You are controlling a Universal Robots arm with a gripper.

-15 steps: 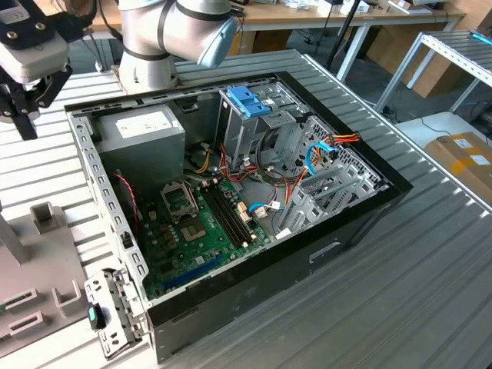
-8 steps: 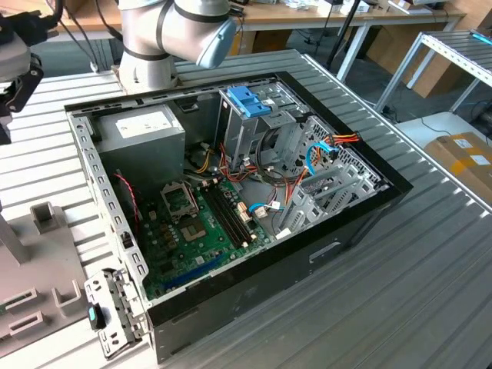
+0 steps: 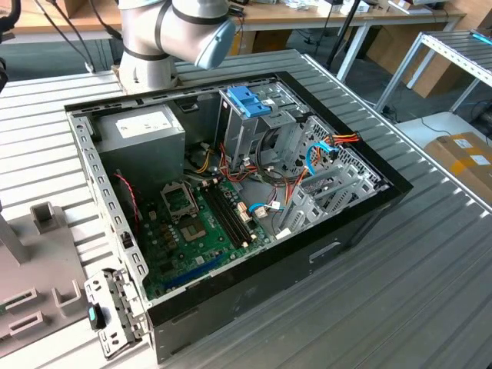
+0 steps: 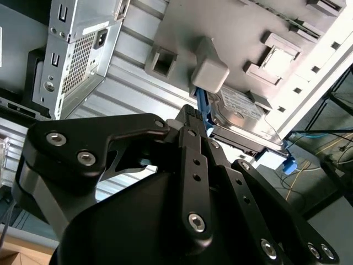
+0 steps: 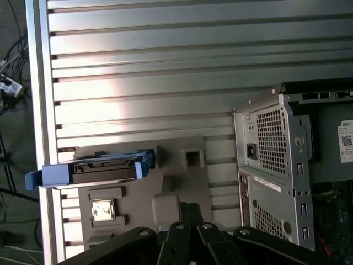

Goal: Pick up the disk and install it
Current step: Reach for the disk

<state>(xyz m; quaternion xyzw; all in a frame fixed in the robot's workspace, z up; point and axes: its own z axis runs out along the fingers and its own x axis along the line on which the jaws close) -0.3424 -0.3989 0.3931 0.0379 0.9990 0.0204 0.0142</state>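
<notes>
Bright daylight, glare across table (image 5: 138,105)

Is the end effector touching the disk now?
Apart. In the first wrist view, bare grey fixture shows between the end effector and the disk.

No wording or number except DELL on the case's sticker can be read anywhere. In the exterior view a white label (image 3: 143,123) lies on the grey power supply (image 3: 146,142), at the far end of the open computer case (image 3: 307,254) towards the exterior view's left, its print too small to make out. In the second wrist view the disk (image 4: 251,122) bears a pale label (image 4: 238,102), likewise unreadable. In the first wrist view a white sticker (image 5: 346,141) with a square code sits on the case.
</notes>
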